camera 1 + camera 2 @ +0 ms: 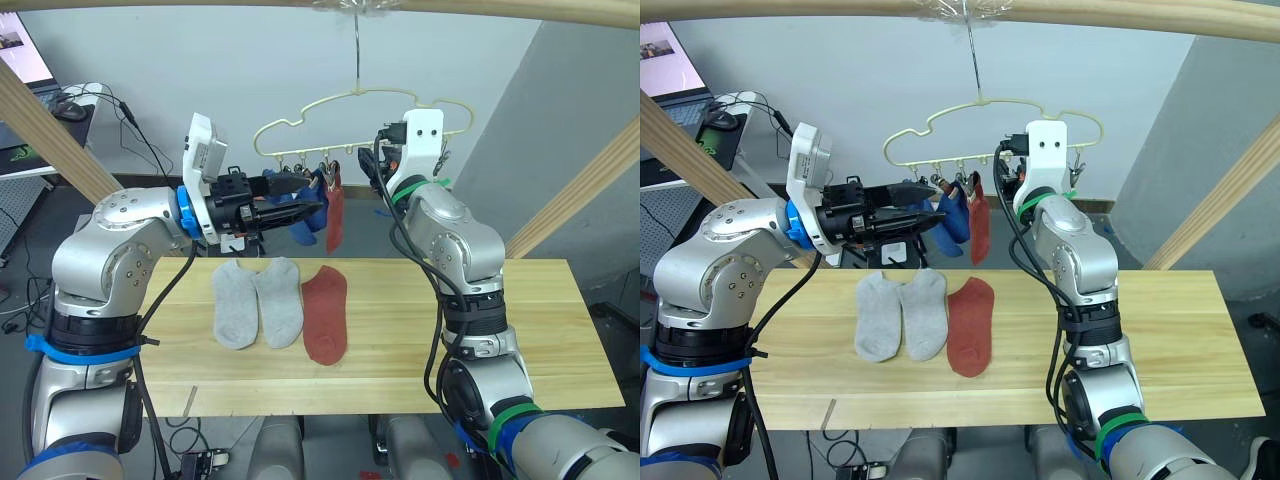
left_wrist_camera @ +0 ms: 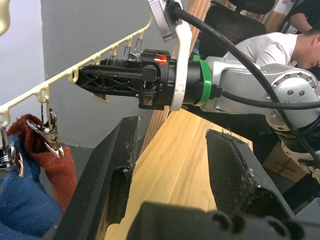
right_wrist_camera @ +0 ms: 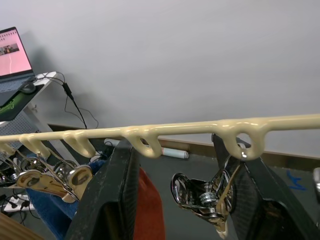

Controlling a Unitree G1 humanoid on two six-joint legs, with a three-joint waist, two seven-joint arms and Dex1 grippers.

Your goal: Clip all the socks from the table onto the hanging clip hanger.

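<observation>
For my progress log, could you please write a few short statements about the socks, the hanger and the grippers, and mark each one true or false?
1. Three short fabric socks lie on the light wood table: two light grey and one rust red. True.
2. The pale yellow wire clip hanger carries no socks. False: blue socks and a rust red hanging sock are clipped on.
3. The left gripper holds a grey sock. False: its fingers are open and empty.
4. The right gripper is open at the hanger's bar, beside a metal clip. True.
</observation>
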